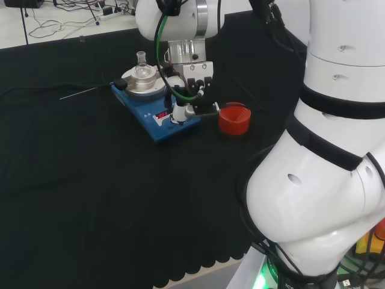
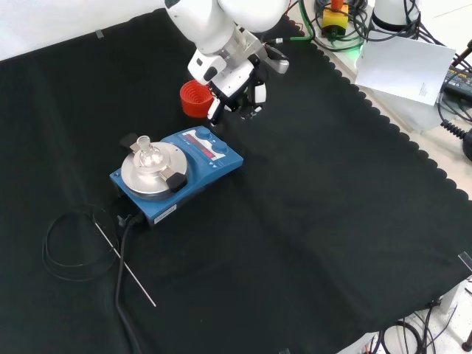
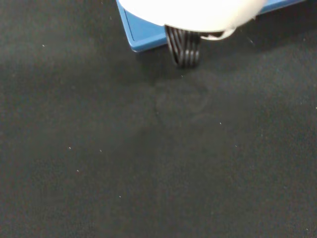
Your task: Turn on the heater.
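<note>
Blue heater [image 2: 177, 172] is sitting on the desk; its red-lit front panel [image 2: 206, 144] is lying just below the hand [image 2: 237, 94] in the front view, whose finger spread is not discernible.

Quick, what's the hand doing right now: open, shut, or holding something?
Hand: holds nothing, poised over the control end of the blue heater; whether its fingers are open or curled cannot be told.
</note>
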Motion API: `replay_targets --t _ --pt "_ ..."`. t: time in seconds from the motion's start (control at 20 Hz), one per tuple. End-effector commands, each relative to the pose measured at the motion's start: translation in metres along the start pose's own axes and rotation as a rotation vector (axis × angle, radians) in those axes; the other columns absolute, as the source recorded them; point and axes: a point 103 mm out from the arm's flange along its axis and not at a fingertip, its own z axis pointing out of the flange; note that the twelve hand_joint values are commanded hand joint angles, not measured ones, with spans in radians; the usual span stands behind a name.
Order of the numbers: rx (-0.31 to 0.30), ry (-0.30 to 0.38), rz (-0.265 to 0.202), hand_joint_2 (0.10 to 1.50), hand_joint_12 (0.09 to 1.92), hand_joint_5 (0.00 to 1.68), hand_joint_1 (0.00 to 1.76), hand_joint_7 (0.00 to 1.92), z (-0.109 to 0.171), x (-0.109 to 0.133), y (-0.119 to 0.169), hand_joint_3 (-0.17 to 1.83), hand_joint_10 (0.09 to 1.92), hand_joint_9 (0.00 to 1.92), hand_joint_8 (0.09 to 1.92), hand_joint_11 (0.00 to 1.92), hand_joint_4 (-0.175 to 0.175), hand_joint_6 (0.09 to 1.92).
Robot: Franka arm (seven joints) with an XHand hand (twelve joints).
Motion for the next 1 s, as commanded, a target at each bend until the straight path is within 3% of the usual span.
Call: replay_targets --t 0.05,0.4,1.0 --pt "0.097 -0.018 0.009 0.64 1.37 0.4 1.46 1.69 0.013 -0.015 0.01 1.11 1.43 1.76 1.5 1.31 -0.075 0.9" --pt "0.133 -0.028 -0.002 0.62 1.37 0.35 1.46 1.7 0.022 -0.022 0.019 1.13 1.43 1.75 1.49 1.32 -0.059 0.89" --pt "0.108 -0.021 -0.02 0.62 1.38 0.35 1.46 1.7 0.017 -0.023 0.017 1.15 1.43 1.75 1.49 1.32 -0.053 0.86"
